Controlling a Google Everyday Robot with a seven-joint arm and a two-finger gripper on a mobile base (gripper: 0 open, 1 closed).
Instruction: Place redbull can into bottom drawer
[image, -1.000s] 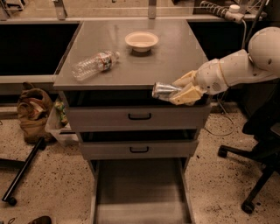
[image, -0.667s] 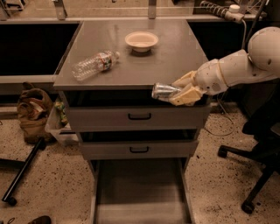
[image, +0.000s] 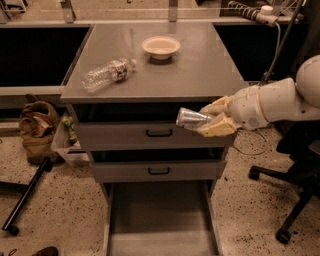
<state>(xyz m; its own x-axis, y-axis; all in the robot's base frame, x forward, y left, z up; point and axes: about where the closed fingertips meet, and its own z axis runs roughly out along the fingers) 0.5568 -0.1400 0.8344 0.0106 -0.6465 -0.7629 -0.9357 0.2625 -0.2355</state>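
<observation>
Arm (image: 280, 102) extends in from right, forearm near level. End effector (image: 209, 120) just below counter (image: 200, 75) front edge, both fingers (image: 216, 131) closed around redbull can (image: 189, 118) held sideways.

The light is dim, warm and yellowish, and comes from overhead. It is brightest on the cabinet top (image: 200, 65) toward 12 o'clock. The bowl (image: 160, 46) drops a short, soft shadow toward 6 o'clock. At 3 o'clock from centre, the pale gripper (image: 202, 121) is the lightest patch, clamped on the redbull can (image: 189, 118), whose metal gives a faint glint. Black shadow fills the recesses at 9 and 2 o'clock and under the top. The bottom drawer (image: 160, 220), at 6 o'clock, sits in murky grey shade.
</observation>
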